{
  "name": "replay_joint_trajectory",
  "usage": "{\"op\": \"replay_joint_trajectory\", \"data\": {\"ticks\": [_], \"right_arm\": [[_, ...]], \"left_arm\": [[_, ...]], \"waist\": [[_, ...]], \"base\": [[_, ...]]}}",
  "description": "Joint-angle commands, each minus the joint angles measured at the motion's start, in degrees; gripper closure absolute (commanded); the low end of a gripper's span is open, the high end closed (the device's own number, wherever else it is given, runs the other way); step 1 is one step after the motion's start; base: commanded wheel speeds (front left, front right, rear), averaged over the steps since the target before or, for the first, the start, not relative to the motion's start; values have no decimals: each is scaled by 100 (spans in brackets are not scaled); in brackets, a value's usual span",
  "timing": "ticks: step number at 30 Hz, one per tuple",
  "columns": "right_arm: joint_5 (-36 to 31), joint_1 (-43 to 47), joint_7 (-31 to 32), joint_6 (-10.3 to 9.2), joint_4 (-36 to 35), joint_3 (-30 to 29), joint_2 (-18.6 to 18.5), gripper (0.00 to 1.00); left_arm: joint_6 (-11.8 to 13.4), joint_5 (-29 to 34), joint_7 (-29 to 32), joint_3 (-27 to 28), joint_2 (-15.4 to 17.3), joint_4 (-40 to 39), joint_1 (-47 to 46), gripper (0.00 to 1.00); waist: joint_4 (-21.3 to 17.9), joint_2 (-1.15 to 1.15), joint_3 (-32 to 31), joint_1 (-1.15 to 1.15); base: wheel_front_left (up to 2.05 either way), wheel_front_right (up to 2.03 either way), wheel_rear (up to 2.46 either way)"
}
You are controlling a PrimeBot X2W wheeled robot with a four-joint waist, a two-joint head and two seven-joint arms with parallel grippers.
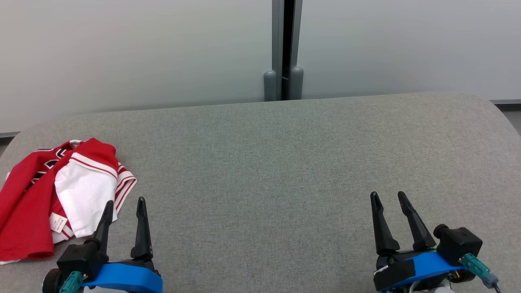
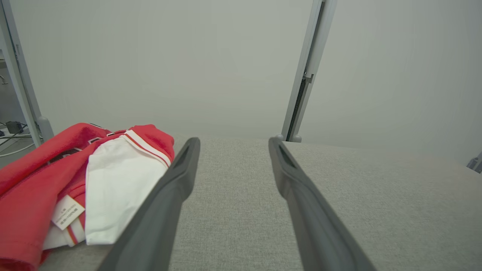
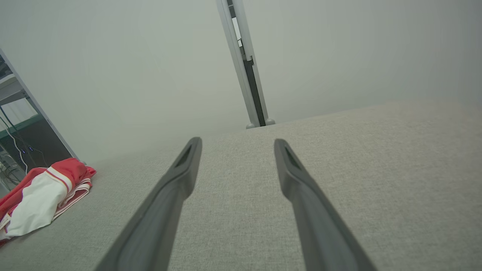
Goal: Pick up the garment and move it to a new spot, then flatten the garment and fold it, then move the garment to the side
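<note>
Grey fabric surface (image 1: 285, 162) runs wide across the head view, with a pale wall (image 1: 122, 49) and a dark upright post (image 1: 285, 49) behind it. At the left edge of the frame lies the garment (image 1: 28, 203), red with a white panel and striped trim, bunched in a loose heap. The left gripper (image 1: 125, 201) sits at lower left, jaws spread, holding nothing. Its outer finger overlaps the white cloth, though actual contact is hard to call. At lower right the right gripper (image 1: 387, 194) stands spread too, well apart from the garment.

Over to the left wrist view: the left gripper (image 2: 234, 140) is wide apart above bare fabric, and the garment (image 2: 37, 177) is at lower left with a small white label (image 2: 67, 211) showing.

Right wrist view now: the right gripper (image 3: 237, 140) is splayed and carrying nothing. The garment (image 3: 37, 195) is far off at the left edge.
</note>
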Motion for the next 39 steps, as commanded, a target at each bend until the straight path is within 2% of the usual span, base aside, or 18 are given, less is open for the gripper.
{"op": "replay_joint_trajectory", "data": {"ticks": [1, 21, 39], "right_arm": [[-109, -105, -63, 0, -5, 27, -27, 0], [-910, -110, -267, -1, 89, 115, -29, 0], [-828, -92, -263, -1, 146, 78, -28, 0]], "left_arm": [[10, 115, -53, -10, 41, -7, -81, 0], [40, 723, -268, 39, 46, 72, -65, 0], [-13, 581, -250, 90, 44, 187, -87, 0]], "waist": [[-1, 0, -3, 0], [-24, 0, -20, 0], [-12, 0, -21, 0]], "base": [[0, 0, 0], [0, 0, 0], [0, 0, 0]]}}
